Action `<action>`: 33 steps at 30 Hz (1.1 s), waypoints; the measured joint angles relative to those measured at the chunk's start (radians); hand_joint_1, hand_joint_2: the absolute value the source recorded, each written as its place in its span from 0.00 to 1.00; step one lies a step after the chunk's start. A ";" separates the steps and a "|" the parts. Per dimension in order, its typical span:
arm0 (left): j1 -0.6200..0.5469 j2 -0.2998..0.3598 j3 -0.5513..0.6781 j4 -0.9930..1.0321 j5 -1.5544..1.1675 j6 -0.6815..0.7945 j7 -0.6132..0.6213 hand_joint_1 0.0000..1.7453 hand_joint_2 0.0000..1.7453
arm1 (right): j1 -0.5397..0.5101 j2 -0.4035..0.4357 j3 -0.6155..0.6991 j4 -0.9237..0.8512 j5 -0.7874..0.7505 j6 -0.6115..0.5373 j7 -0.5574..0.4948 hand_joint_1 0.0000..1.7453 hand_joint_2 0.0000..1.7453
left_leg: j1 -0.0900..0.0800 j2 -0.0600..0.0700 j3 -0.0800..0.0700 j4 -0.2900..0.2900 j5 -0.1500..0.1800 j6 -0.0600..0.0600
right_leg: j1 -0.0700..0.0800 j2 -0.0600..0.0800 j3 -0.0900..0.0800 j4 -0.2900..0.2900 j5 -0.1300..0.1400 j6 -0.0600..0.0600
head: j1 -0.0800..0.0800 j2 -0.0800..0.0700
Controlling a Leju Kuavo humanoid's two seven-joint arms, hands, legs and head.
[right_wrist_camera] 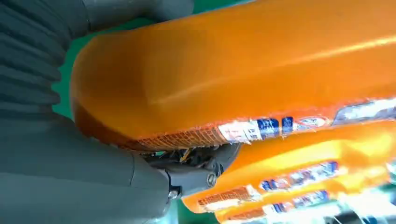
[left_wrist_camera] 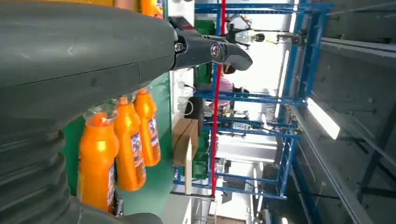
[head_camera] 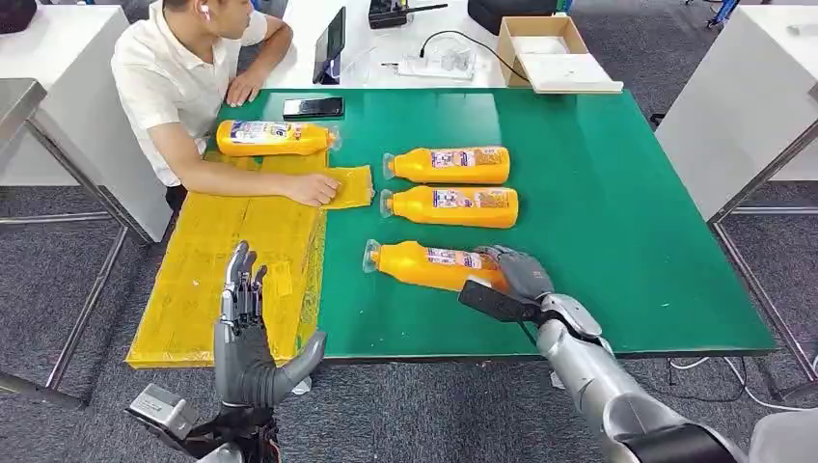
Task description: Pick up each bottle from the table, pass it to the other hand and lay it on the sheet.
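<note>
My right hand (head_camera: 516, 273) wraps the base of the nearest bottle (head_camera: 434, 265) (front table edge). It may roll away. Left hand (head_camera: 243, 333) waits, fingers spread, holding nothing

We see grey carpet tile floor (head_camera: 58, 280) all around. White tables: one at far left (head_camera: 68, 87), one at right (head_camera: 743, 87), one behind (head_camera: 309, 29) with an open cardboard box (head_camera: 555, 53), a white power strip (head_camera: 434, 66) and an upright dark tablet (head_camera: 331, 43). From the left wrist camera: blue metal racking (left_wrist_camera: 285, 107), a red post (left_wrist_camera: 216, 116), a bright ceiling strip light (left_wrist_camera: 323, 118).
</note>
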 measured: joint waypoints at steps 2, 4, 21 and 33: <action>0.001 0.000 0.000 0.001 0.009 0.005 0.011 0.00 1.00 | 0.024 0.004 0.000 -0.021 -0.041 -0.030 -0.029 1.00 1.00 | 0.000 0.000 -0.001 0.000 0.000 0.000 | 0.000 0.000 -0.001 0.000 0.000 0.000 | 0.000 0.000; 0.002 -0.002 0.000 0.004 0.026 0.020 0.031 0.00 1.00 | 0.052 0.013 0.000 -0.054 -0.076 -0.054 -0.047 1.00 1.00 | 0.000 -0.001 -0.002 0.000 0.000 0.000 | 0.000 0.000 -0.001 0.000 0.000 0.000 | 0.000 0.000; 0.018 0.015 -0.072 0.153 0.240 -0.034 0.168 0.00 1.00 | 0.316 0.084 0.100 -0.615 -0.295 -0.250 -0.111 1.00 1.00 | 0.000 -0.002 -0.009 0.000 0.000 0.000 | 0.000 -0.001 -0.009 0.000 0.000 0.000 | 0.000 0.000; 0.016 0.022 -0.087 0.152 0.224 -0.038 0.132 0.00 1.00 | 0.342 0.115 0.188 -0.626 -0.305 -0.204 -0.137 1.00 1.00 | 0.000 -0.002 -0.009 0.000 0.000 0.000 | 0.000 -0.001 -0.008 0.000 0.000 0.000 | 0.000 0.000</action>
